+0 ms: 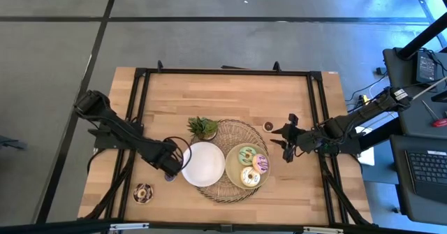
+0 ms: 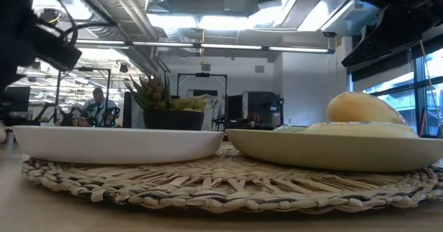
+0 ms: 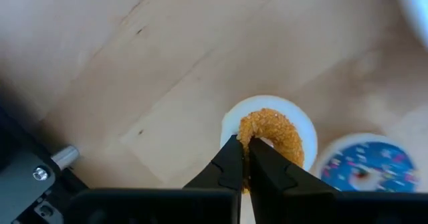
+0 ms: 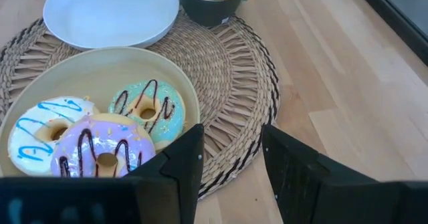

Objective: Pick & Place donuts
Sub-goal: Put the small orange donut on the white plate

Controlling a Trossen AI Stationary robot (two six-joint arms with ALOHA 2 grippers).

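Orange mini donut point(image 3: 271, 136), partly hidden, is pinched in the left tool point(image 3: 242, 158); right tool point(image 4: 231, 158) gapes empty.

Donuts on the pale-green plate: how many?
3: a green-frosted donut, a white donut with blue drizzle and a purple-frosted donut, touching one another on the pale-green plate.

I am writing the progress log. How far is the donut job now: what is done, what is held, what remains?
Done: three frosted donuts, green, white and purple, lie in the pale-green plate. In hand: the left gripper is shut on an orange mini donut near the white plate. Left: a blue mini donut, a chocolate donut and a small brown one sit on the table. The right gripper is open and empty.
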